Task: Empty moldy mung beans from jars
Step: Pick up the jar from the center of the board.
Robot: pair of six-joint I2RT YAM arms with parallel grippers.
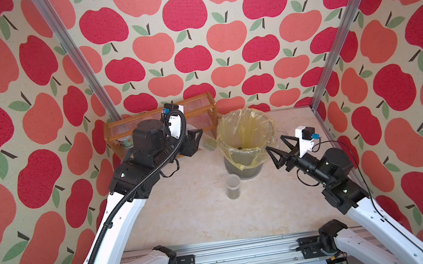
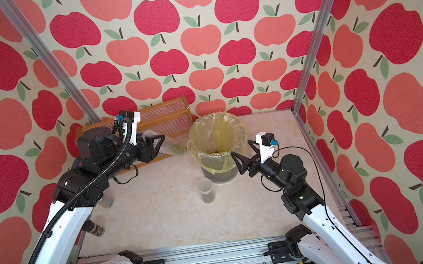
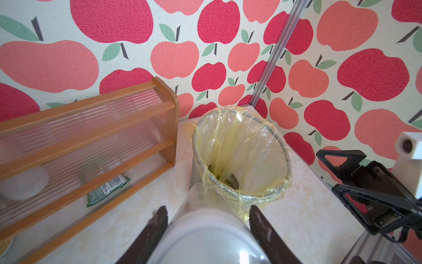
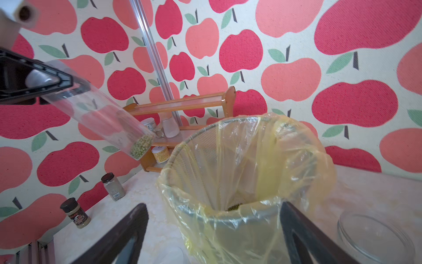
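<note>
My left gripper [image 3: 208, 210] is shut on a tall narrow clear jar [image 4: 96, 114], which it holds tilted in the air to the left of the bin [image 1: 244, 167]. A small heap of mung beans [image 4: 141, 146] lies at the jar's lower end, close to the bin's rim in both top views [image 2: 177, 149]. A shorter clear jar [image 1: 233, 186] stands upright in front of the bin with dark grains at its bottom. My right gripper [image 1: 274, 143] stands open at the bin's right side with nothing in it. A few beans [image 3: 228, 180] lie inside the bin.
The mesh bin [image 2: 219, 174] has a yellow plastic liner. A wooden rack [image 2: 161, 109] stands at the back left with cans and a green packet [image 3: 107, 189]. Two small dark-lidded jars [image 4: 75, 212] [image 4: 113, 186] stand at the table's left edge. A wide clear glass vessel [image 4: 374, 237] lies right of the bin.
</note>
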